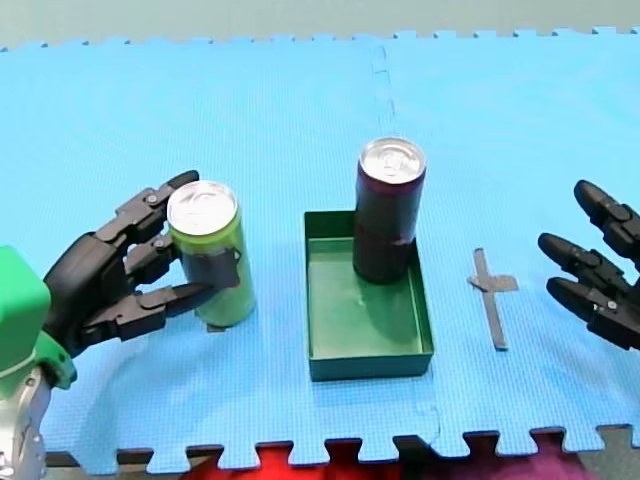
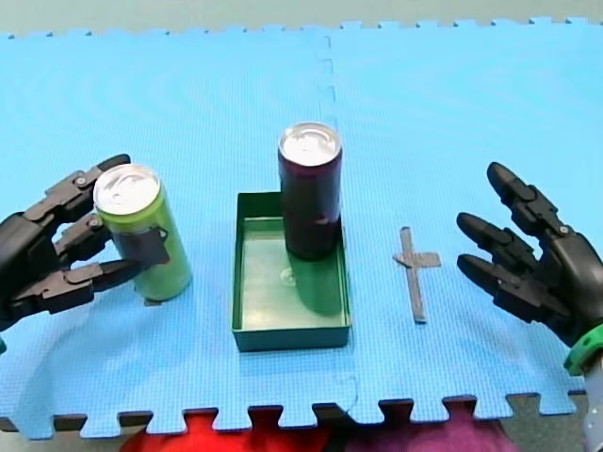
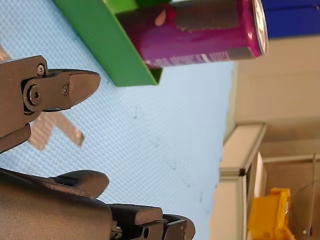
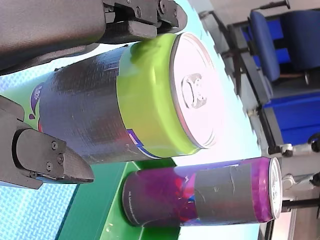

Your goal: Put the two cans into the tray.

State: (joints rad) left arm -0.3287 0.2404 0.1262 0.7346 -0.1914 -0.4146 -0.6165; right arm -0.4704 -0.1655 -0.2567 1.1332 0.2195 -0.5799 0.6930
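A green can (image 1: 215, 260) with grey tape around it stands upright on the blue mat, just left of the green tray (image 1: 370, 365). My left hand (image 1: 175, 245) comes in from the left, its fingers spread open around the can's sides. The second wrist view shows this close up: fingers (image 4: 55, 160) on either side of the green can (image 4: 125, 100). A purple can (image 1: 388, 215) stands upright inside the tray at its far end. My right hand (image 1: 590, 260) is at the right edge, well clear of the tray and holding nothing.
A grey tape cross (image 1: 490, 295) lies on the mat between the tray and my right hand. The mat's jagged front edge (image 1: 330, 452) runs close below the tray. The first wrist view shows the purple can (image 3: 200, 30) and furniture beyond the mat.
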